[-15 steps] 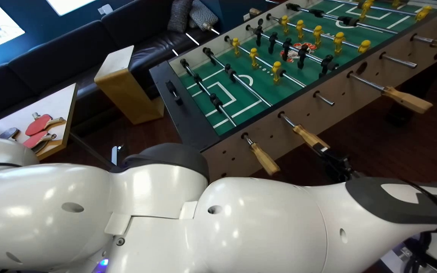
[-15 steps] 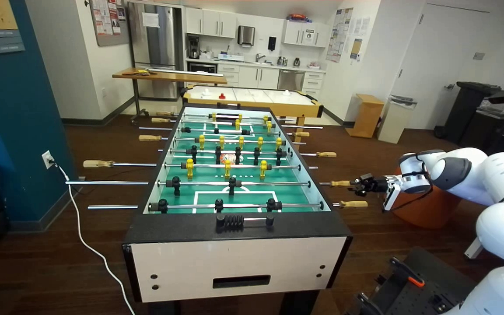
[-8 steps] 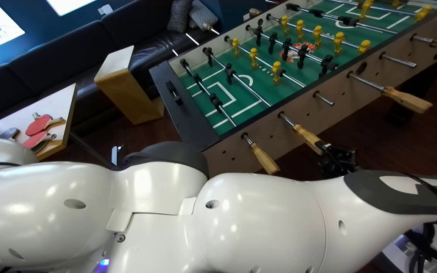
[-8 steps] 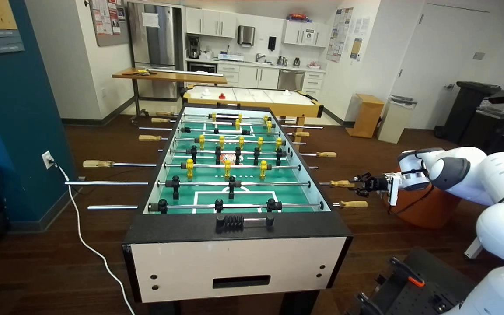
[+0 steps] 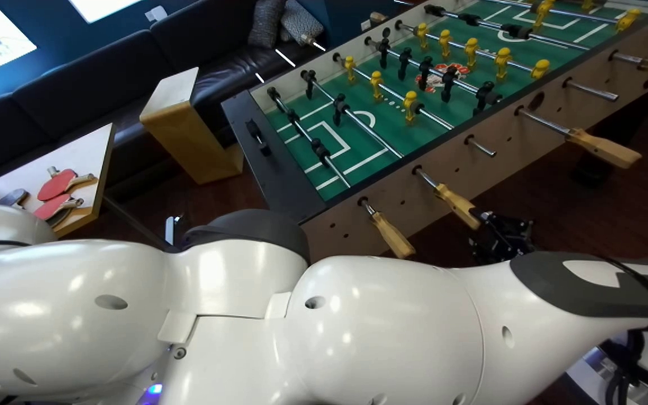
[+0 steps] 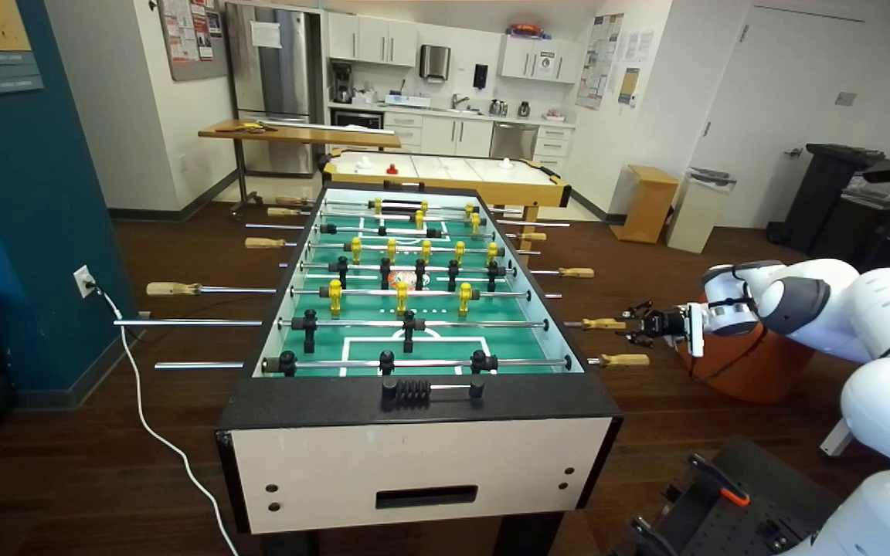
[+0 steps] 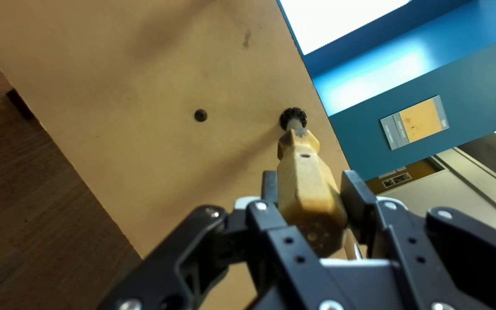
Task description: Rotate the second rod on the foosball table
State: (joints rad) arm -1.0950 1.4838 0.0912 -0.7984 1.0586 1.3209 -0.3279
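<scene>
The foosball table (image 5: 284, 180) shows in both exterior views, its black end rim (image 6: 422, 403) nearest in one of them. The second rod (image 6: 484, 324) carries black figures that hang roughly downward. Its tan wooden handle (image 5: 454, 203) points out toward the arm. In the wrist view the handle (image 7: 306, 181) lies between my gripper's fingers (image 7: 311, 185). A gap shows beside the right finger; whether the left finger touches the handle I cannot tell. In an exterior view my gripper (image 6: 629, 324) has its fingers spread around the handle's end.
The end rod's handle (image 5: 391, 236) sticks out close beside the second one, also in an exterior view (image 6: 624, 360). Further along, a bare rod end (image 5: 480, 146) and another wooden handle (image 5: 602, 147) stick out of the same side wall. An orange round seat (image 6: 754, 371) stands below the arm.
My gripper's fingers have stayed just as far apart around the handle, and the wrist has turned and shifted slightly. The second rod's figures have turned a little to hang more upright; the other rods look unchanged.
</scene>
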